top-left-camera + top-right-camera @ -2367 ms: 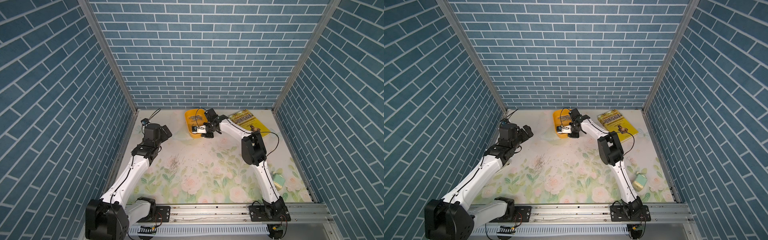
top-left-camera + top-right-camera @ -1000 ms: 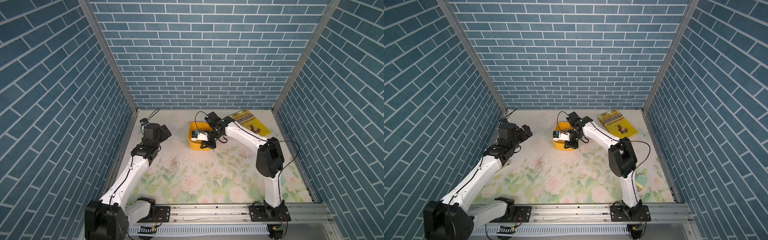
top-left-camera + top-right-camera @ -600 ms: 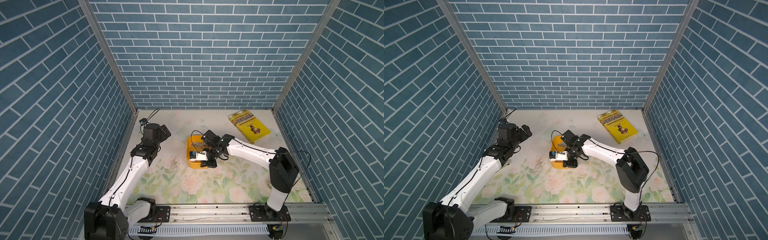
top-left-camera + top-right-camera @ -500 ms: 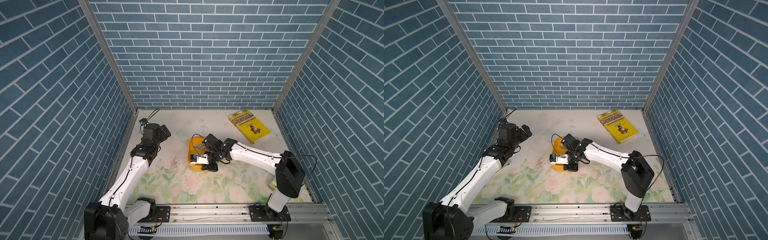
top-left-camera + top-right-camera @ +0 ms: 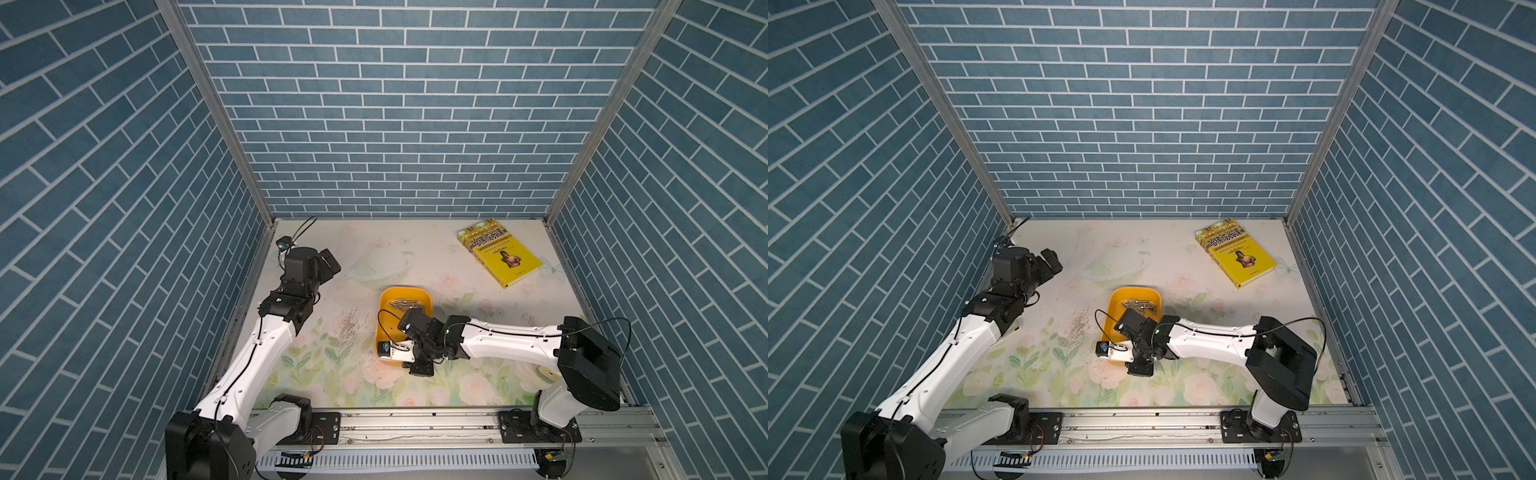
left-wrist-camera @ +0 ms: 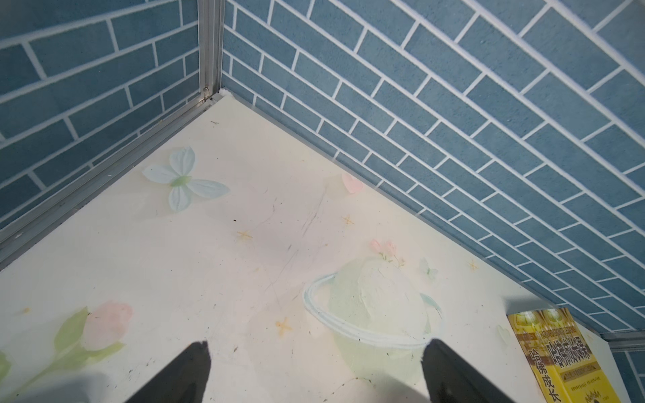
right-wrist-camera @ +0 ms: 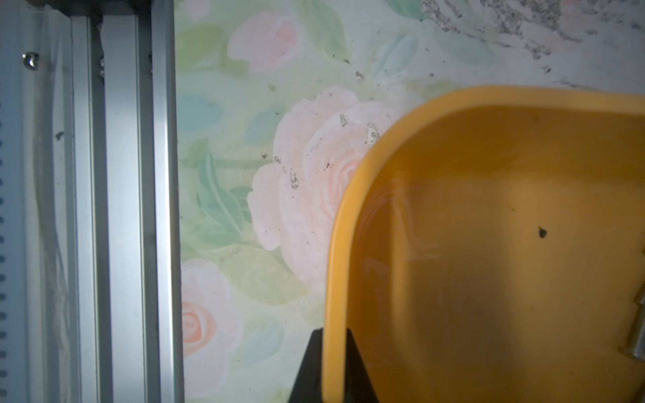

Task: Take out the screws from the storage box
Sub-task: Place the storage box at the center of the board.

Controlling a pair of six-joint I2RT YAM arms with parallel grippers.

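R wrist cam: right gripper [image 7: 332, 352] pinches storage box [image 7: 343, 226] rim. Both top views add screws [image 5: 405, 305] at its far end. L wrist: left gripper [image 6: 316, 345] wide open.

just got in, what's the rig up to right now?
The right hand is shut on the near rim of the storage box, a yellow tray at mid-table. The screws lie bunched at its far end, none taken out yet. The left hand hangs open and empty near the far left corner. A yellow book lies off to the far right.
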